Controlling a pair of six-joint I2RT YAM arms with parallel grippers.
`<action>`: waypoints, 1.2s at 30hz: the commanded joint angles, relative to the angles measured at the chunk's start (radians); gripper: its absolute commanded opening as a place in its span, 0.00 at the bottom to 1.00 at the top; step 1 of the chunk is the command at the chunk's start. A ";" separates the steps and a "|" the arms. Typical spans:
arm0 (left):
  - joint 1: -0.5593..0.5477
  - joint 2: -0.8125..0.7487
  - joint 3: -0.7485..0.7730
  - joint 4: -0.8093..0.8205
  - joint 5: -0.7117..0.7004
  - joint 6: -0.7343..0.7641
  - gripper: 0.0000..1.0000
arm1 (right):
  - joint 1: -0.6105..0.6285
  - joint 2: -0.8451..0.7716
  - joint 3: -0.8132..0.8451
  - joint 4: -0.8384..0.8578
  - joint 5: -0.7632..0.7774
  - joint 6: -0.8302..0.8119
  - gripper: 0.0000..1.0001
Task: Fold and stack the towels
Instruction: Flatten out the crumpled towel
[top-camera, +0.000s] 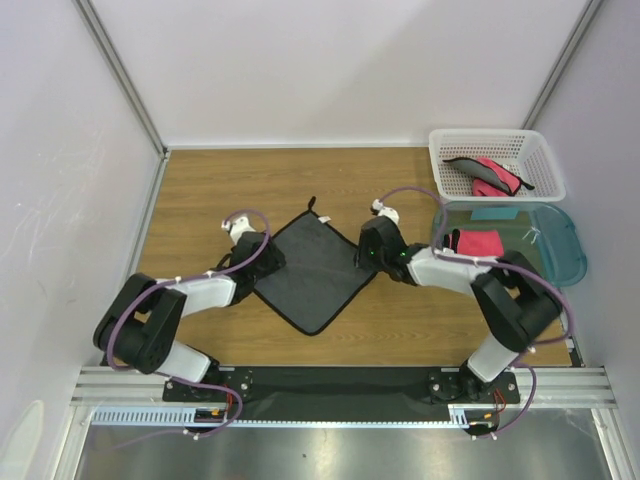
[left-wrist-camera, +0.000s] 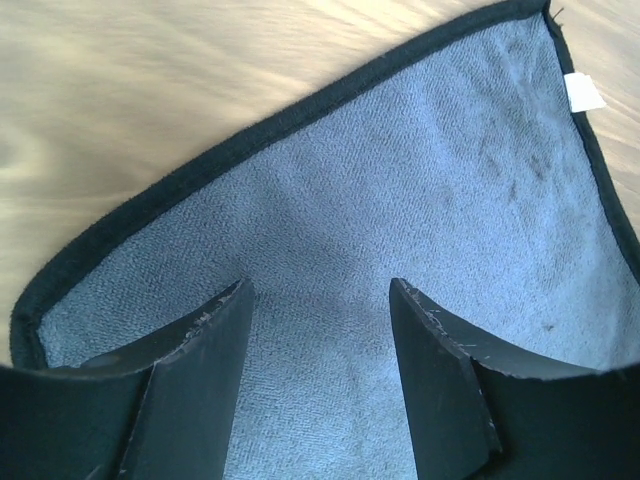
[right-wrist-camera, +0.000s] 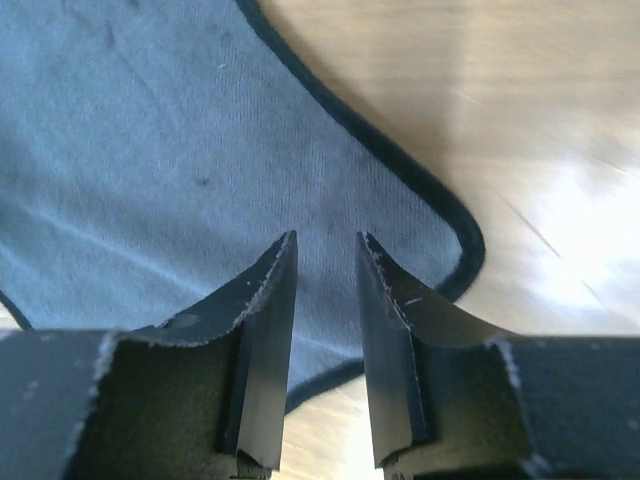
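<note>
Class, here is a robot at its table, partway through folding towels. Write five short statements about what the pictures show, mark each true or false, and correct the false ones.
1. The dark towel lies spread open on the table between the left gripper and the right gripper. True.
2. The white basket is empty. False: a red towel lies in it.
3. The left gripper is shut on the dark towel. False: its jaws stand apart over the towel, gripping nothing.
4. The teal tub stands at the table's right side, nearer the arms than the basket. True.
5. A pink towel lies in the tub. True.
</note>
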 joint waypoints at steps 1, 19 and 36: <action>0.044 -0.086 -0.057 -0.057 -0.045 -0.006 0.64 | 0.013 0.087 0.127 0.057 -0.044 -0.046 0.34; 0.039 -0.373 -0.223 -0.149 -0.063 -0.056 0.64 | 0.022 0.357 0.401 -0.066 -0.085 -0.128 0.29; -0.016 -0.490 -0.290 -0.127 0.025 0.034 0.64 | -0.010 0.607 0.720 -0.131 -0.084 -0.264 0.29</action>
